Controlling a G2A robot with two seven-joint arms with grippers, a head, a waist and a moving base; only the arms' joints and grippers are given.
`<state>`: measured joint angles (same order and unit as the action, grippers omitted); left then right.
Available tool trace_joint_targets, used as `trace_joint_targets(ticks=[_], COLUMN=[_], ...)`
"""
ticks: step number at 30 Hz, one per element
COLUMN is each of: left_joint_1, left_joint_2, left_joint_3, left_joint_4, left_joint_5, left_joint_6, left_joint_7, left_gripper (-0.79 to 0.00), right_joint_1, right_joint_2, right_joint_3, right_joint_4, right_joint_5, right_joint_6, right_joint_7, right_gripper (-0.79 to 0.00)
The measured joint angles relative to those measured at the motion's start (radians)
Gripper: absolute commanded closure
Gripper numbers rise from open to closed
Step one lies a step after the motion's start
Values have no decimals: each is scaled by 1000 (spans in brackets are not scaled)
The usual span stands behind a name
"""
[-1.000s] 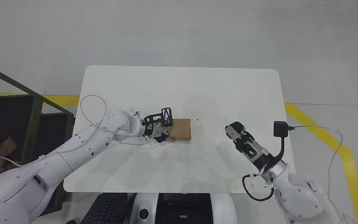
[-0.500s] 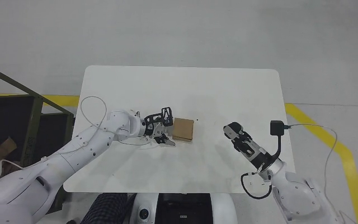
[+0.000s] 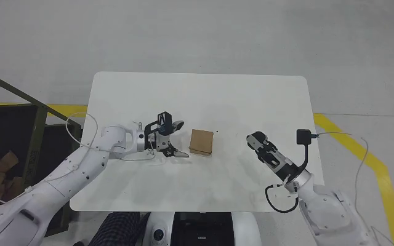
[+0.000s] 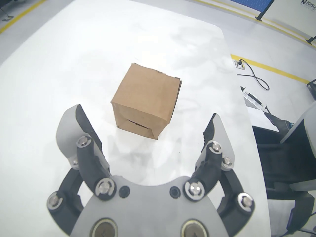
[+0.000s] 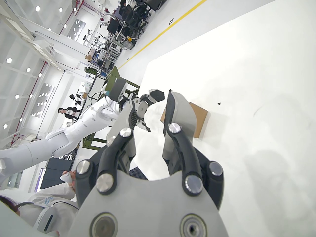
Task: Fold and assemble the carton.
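- The brown cardboard carton [image 3: 202,141] sat folded shut on the white table [image 3: 246,98].
- The left gripper [image 3: 177,140] gaped wide beside it, empty.
- The right gripper [image 3: 253,139], farther off, was parted, empty.

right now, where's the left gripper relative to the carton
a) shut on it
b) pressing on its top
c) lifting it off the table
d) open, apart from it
D: the left gripper is open with a gap to the carton, which stands by itself on the table.
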<state>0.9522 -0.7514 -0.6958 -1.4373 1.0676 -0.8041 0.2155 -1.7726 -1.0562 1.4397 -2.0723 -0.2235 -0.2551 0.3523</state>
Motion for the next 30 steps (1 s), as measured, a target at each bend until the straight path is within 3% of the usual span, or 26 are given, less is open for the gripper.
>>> trace_joint_targets(ticks=[11, 19, 23, 25, 26, 28, 30], left_joint_1=[149, 202, 219, 227, 232, 238, 242], left_joint_2=[78, 99, 104, 105, 105, 106, 107], left_joint_3=[-249, -372, -424, -443, -454, -471, -491], left_joint_4=[-58, -31, -8, -3, 0, 4, 9], left_joint_5=[-12, -79, -102, -107, -109, -115, -117], left_joint_6=[47, 43, 45, 45, 45, 42, 40], left_joint_7=[106, 96, 101, 105, 107, 108, 106], left_gripper=[-785, -785, -785, -785, -785, -785, -785], right_joint_1=[161, 274, 311, 327, 335, 342, 346], right_joint_2=[-9, -20, -26, -29, -31, -35, -39], right_joint_3=[-14, -22, -16, -16, -17, -20, -29], right_joint_4=[133, 221, 244, 253, 256, 257, 253], right_joint_5=[-75, -197, -299, -327, -338, -344, -371], right_joint_6=[41, 140, 256, 310, 341, 377, 415], right_joint_7=[-31, -155, -218, -239, -254, -277, -296], right_gripper=[-252, -329, -336, -385, -542, -616, -785])
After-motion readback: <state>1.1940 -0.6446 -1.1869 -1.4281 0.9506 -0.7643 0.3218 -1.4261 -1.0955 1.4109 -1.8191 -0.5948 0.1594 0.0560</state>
